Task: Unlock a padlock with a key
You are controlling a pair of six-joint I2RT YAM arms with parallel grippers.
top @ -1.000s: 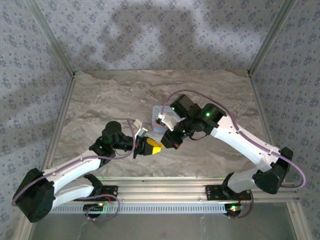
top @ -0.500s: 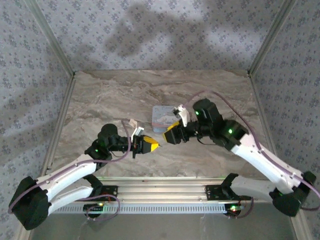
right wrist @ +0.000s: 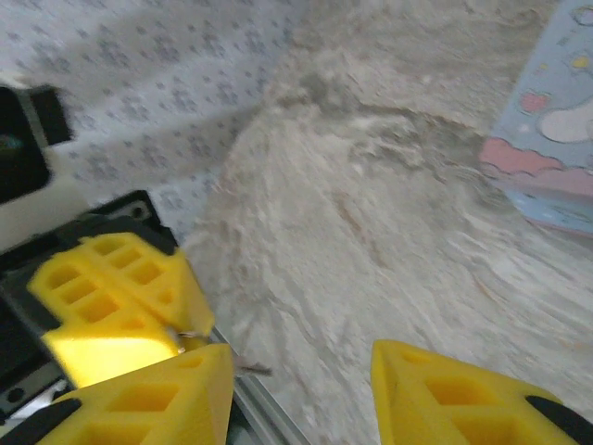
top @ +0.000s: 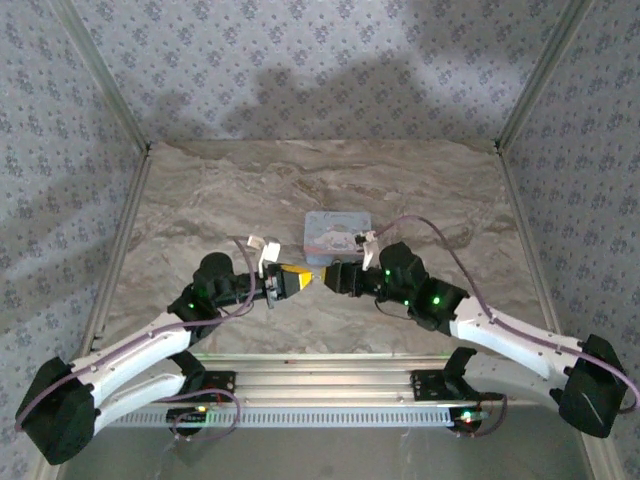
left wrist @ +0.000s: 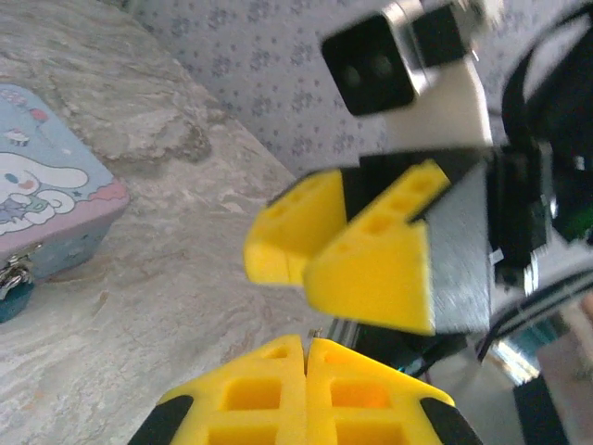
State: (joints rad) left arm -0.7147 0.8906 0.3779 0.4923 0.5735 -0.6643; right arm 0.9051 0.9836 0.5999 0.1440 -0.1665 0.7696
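The left gripper [top: 299, 281] is pressing its fingers together, seemingly pinching the key [right wrist: 245, 365], a thin sliver at its tips. The right gripper [top: 329, 277] is facing it, fingers spread apart. Just beyond them, the pale blue tin [top: 337, 232] is sitting closed on the table [top: 200, 200], its contents hidden.

On the marbled stone table [top: 220, 200], the pale blue rectangular tin [top: 337, 232] lies just behind the jaws, left gripper [top: 306, 280] facing right gripper [top: 331, 277].
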